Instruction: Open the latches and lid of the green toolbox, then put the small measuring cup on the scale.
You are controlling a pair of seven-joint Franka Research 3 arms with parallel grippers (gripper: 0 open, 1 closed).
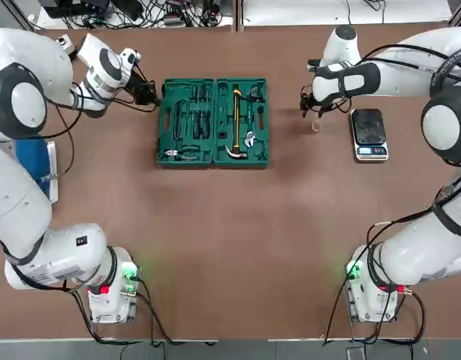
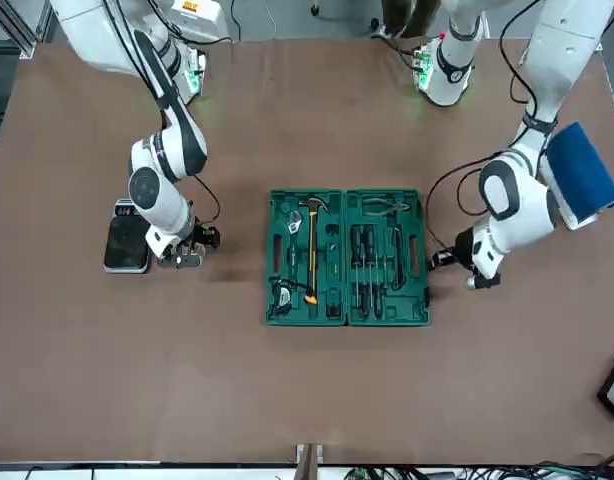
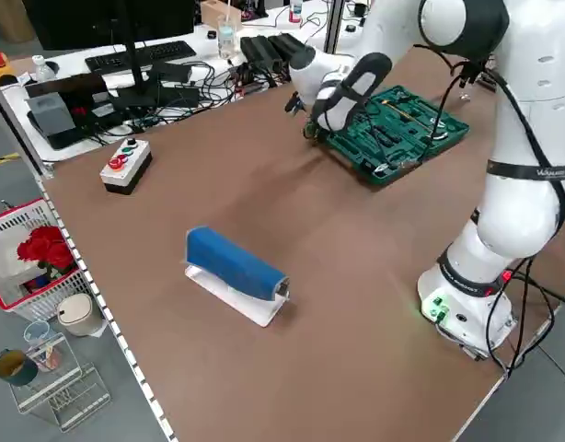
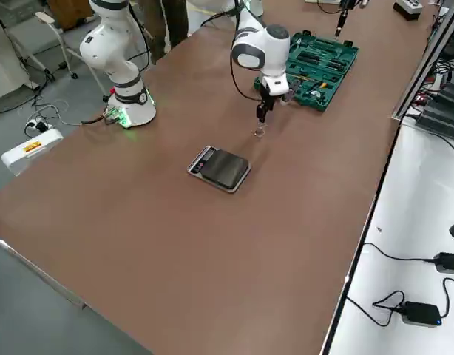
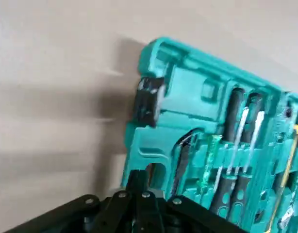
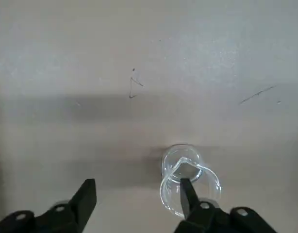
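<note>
Here the green toolbox [image 1: 212, 121] lies fully open and flat on the brown table [image 1: 230, 240], its lid [image 1: 187, 121] spread out toward the robot's left, beside the half that holds the yellow-handled hammer [image 1: 236, 124]. Screwdrivers and pliers sit in the lid's moulded slots.

The left end effector [image 1: 150, 93] is at the lid's outer edge, near its far corner, with its fingers shut together and nothing between them. In the left wrist view one black latch [image 5: 148, 102] shows on that edge, just beyond the closed fingertips [image 5: 139, 180].

The right end effector [image 1: 311, 111] hangs low over the table between the toolbox and the scale [image 1: 369, 133], pointing down. Its fingers stand apart. In the right wrist view the small measuring cup [image 6: 188, 184] stands upright on the table, and one finger [image 6: 186, 190] overlaps its rim while the other finger is well off to the side; whether that finger touches the cup cannot be told. The cup [image 1: 316, 125] rests on the table just beside the scale, toward the toolbox, and not on it. The scale's black plate is bare.

A blue-topped block [image 3: 235, 265] lies on the table's left part, apart from the toolbox.
</note>
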